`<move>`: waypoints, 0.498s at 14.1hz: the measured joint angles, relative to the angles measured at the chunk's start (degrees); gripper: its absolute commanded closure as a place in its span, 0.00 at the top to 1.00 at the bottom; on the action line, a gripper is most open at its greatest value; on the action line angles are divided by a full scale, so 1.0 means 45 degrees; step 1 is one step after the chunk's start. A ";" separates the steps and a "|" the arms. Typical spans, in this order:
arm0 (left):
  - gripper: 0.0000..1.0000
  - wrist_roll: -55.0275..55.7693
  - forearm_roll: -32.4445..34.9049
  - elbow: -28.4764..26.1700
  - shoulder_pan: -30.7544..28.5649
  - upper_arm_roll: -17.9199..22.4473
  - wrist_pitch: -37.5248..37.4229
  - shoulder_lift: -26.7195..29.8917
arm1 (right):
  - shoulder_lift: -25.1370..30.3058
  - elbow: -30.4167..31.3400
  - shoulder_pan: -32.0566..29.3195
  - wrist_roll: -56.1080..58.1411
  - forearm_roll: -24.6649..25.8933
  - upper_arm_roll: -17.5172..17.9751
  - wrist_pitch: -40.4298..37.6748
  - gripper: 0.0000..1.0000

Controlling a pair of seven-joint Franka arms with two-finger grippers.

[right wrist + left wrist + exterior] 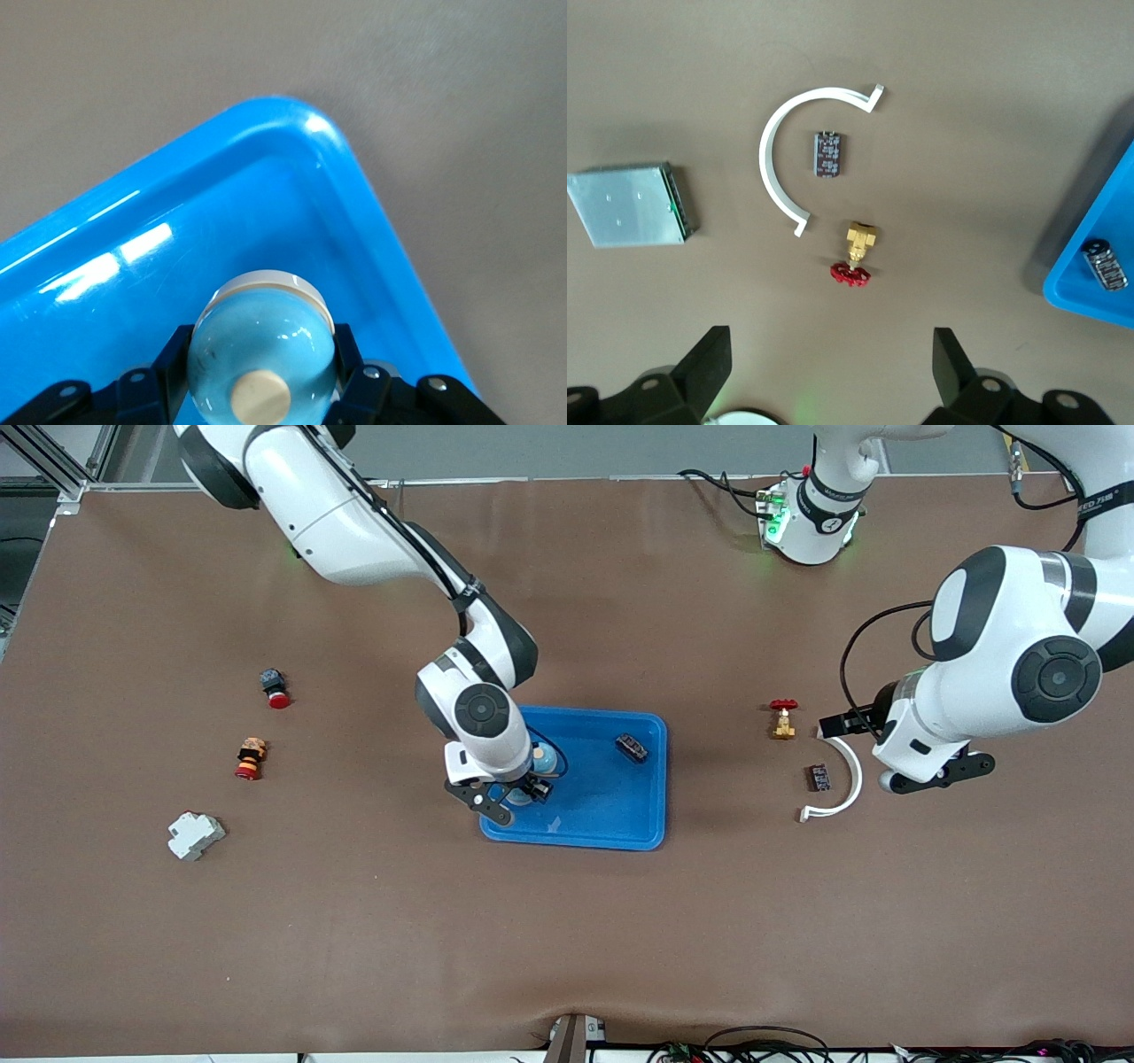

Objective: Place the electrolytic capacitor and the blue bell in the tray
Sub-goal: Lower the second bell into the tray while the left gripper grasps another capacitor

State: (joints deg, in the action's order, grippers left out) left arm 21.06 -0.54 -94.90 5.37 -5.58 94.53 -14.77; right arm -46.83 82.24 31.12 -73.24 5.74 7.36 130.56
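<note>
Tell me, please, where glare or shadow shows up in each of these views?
Front view: the tray casts a soft shadow on the table toward the left arm's end. Right wrist view: white glare streaks lie on the tray floor, and highlights glint on the blue bell held in the right pincer. Left wrist view: even light, with a dark shadow along the tray's edge.

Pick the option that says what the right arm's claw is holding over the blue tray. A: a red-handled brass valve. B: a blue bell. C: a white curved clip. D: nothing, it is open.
B: the right wrist view shows the right claw shut on the blue bell over the tray; the capacitor already lies in the tray.
</note>
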 measured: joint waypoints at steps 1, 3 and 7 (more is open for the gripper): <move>1.00 -0.0307 0.0000 -0.0300 -0.0099 0.0000 0.0469 0.0130 | -0.0150 -0.0162 0.0056 -0.0087 0.0000 -0.0045 0.0002 0.00; 1.00 -0.0749 0.0000 -0.1381 -0.0226 0.0000 0.1813 0.0665 | -0.0351 -0.0456 0.0059 -0.0107 0.0000 -0.0082 0.0015 0.00; 1.00 -0.1232 0.0000 -0.3758 -0.0311 0.0000 0.3929 0.1785 | -0.0604 -0.0924 0.0061 -0.0370 0.0000 -0.0115 0.0028 0.00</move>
State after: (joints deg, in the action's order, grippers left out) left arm 15.51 -0.54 -111.81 3.97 -5.57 112.21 -6.74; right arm -49.55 78.08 31.39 -74.90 5.74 6.84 130.68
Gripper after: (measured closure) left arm 0.000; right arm 0.330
